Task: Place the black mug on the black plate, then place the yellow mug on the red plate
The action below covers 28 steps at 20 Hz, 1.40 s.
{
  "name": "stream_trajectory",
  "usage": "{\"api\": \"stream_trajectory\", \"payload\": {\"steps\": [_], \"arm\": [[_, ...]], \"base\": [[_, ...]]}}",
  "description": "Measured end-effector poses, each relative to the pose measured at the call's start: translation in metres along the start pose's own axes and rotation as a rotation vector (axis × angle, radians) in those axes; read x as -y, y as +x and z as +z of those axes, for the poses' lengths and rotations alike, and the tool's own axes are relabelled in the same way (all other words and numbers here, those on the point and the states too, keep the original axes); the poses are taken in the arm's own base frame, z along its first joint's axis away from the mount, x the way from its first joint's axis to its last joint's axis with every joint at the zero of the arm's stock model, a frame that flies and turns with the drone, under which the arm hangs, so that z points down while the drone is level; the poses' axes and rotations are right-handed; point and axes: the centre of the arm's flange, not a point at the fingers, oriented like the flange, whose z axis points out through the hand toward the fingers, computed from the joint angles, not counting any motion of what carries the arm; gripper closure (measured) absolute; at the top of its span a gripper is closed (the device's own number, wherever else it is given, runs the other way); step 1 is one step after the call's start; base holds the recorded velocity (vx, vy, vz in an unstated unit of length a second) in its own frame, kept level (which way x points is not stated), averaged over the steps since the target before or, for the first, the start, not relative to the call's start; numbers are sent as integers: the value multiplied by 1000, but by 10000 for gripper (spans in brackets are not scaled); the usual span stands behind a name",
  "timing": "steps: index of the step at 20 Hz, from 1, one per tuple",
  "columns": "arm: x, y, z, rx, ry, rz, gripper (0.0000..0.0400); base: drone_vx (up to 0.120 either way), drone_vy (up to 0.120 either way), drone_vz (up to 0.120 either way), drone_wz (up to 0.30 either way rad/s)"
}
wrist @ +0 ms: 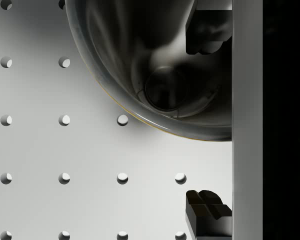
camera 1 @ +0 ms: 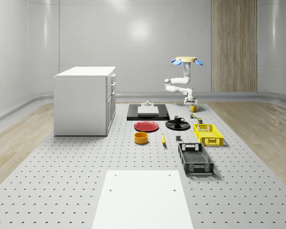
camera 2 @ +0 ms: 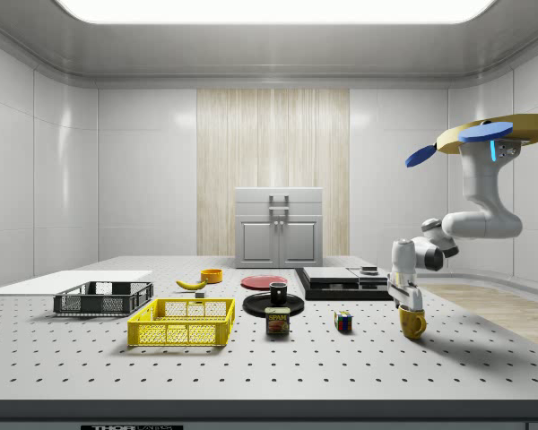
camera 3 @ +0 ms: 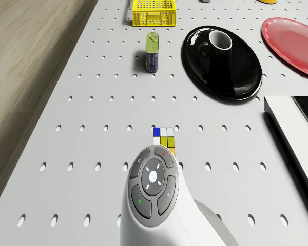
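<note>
The drone hovers over the table's far right part in the whole-scene view, arm bent down. The gripper sits right on top of the yellow mug, which stands on the table apart from both plates. In the wrist view the gripper is open: one finger is over the yellow mug's inside, the other is outside its wall. The black mug stands on the black plate. The red plate lies bare to the whole-scene view's left of it.
A can and a colour cube stand between the gripper and the black plate. A yellow crate, black crate, yellow bowl and banana lie nearer. A white cabinet and black slab stand behind.
</note>
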Motion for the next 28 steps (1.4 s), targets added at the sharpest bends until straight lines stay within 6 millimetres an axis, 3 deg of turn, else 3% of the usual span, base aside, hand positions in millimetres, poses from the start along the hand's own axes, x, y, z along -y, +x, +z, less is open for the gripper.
{"api": "stream_trajectory", "payload": {"steps": [18,20,22,25,28], "arm": [[0,0,0,0,0,0,0],[1,-1,0,0,0,0,118],[1,-1,0,0,0,0,189],[1,-1,0,0,0,0,248],[1,-1,0,0,0,0,275]], "base": [[0,0,0,0],[0,0,0,0],[0,0,0,0],[0,0,0,0],[0,0,0,0]]}}
